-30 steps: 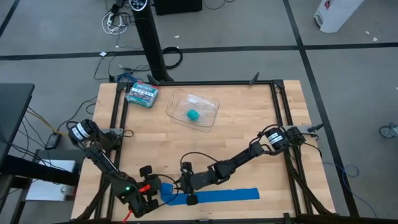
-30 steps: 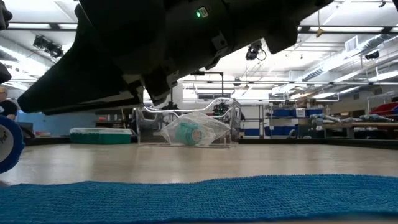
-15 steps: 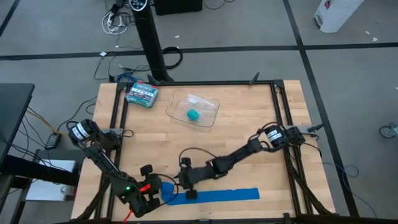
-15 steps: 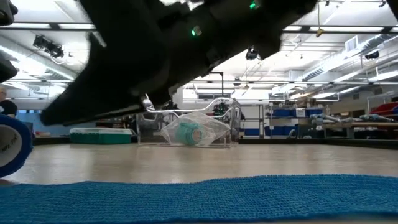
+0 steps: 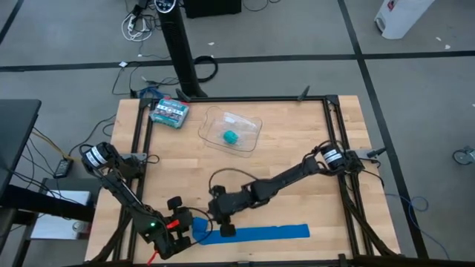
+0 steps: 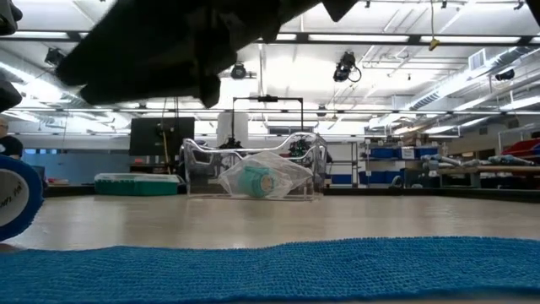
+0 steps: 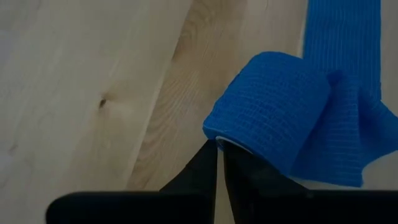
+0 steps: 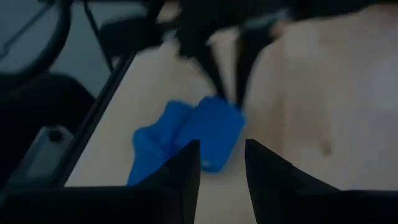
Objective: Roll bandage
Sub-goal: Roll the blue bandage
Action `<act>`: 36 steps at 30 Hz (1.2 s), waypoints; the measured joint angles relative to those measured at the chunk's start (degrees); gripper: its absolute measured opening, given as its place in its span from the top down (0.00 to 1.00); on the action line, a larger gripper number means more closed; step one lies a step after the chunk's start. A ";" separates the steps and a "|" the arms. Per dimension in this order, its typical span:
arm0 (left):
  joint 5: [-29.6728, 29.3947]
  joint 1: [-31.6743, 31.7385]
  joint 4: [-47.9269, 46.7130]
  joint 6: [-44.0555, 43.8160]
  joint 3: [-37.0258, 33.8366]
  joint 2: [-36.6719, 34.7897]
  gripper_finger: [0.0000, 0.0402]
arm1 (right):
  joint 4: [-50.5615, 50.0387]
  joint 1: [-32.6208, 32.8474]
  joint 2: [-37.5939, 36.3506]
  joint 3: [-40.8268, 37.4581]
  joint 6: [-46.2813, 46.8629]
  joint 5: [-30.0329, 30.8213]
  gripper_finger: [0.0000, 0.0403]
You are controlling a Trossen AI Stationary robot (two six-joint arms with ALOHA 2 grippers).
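Note:
The bright blue bandage lies as a flat strip (image 5: 260, 233) along the table's near edge. Its left end is wound into a small roll (image 5: 200, 228), which also shows in the left wrist view (image 7: 273, 106) and at the low view's left edge (image 6: 13, 198). My left gripper (image 5: 185, 225) is shut on this roll at the near left. My right gripper (image 5: 221, 215) is open just right of the roll, above the strip. In its wrist view (image 8: 221, 165) the roll (image 8: 211, 134) lies ahead of its fingers, untouched. My left gripper pinches the rim of the roll's open end (image 7: 225, 140) between its two nearly closed fingers (image 7: 202, 168). They slant down from the table's left. The roll lies on its side, and its loose tail (image 7: 342, 37) runs on into the flat strip.
A clear container (image 5: 230, 130) holding a small teal roll stands at the far middle. A green-and-white box (image 5: 169, 111) lies at the far left. Black frame rails (image 5: 338, 148) run along the table's sides. Bare wood lies between the container and the strip.
My right gripper has moved a little toward the table's left edge and risen; in the low view its dark bulk has lifted out of the middle. The roll, the strip and my left gripper have stayed where they were.

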 joint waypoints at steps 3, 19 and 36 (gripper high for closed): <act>0.11 0.01 0.01 0.02 0.00 0.00 0.91 | -0.96 1.26 1.48 0.97 -0.23 3.22 0.71; 1.51 0.68 9.97 1.66 0.00 2.95 0.91 | -7.41 3.20 4.11 0.63 8.99 5.49 0.71; 1.95 2.32 15.01 1.81 0.02 5.18 0.91 | -3.06 5.09 3.70 0.63 7.69 8.88 0.71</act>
